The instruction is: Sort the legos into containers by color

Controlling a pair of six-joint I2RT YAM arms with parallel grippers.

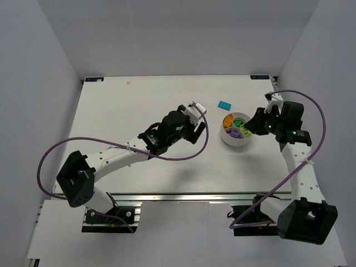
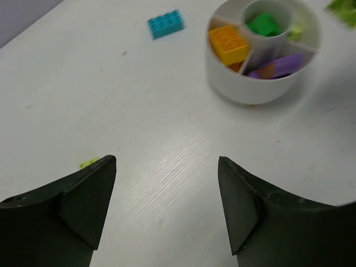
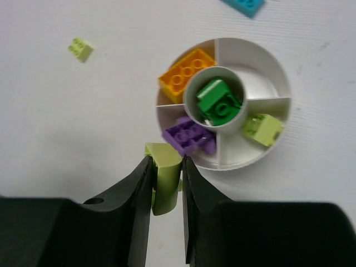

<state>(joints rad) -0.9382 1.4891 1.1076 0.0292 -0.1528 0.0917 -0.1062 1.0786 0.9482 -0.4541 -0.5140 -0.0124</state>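
Right pincer (image 3: 165, 183) clamps a lime-yellow studded plastic brick (image 3: 163, 158) just outside the round white divided plastic bowl (image 3: 287, 83). I'd carry it over the wedge (image 3: 235, 151) holding another lime brick (image 3: 262, 129), then release low. Left pincer (image 2: 166, 161) wide, empty.

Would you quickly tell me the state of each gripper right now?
Left gripper: open, nothing between its fingers.
Right gripper: shut on a lime-yellow brick.

Bright even overhead light, soft shadows; wrist views blurred near jaws, edges.
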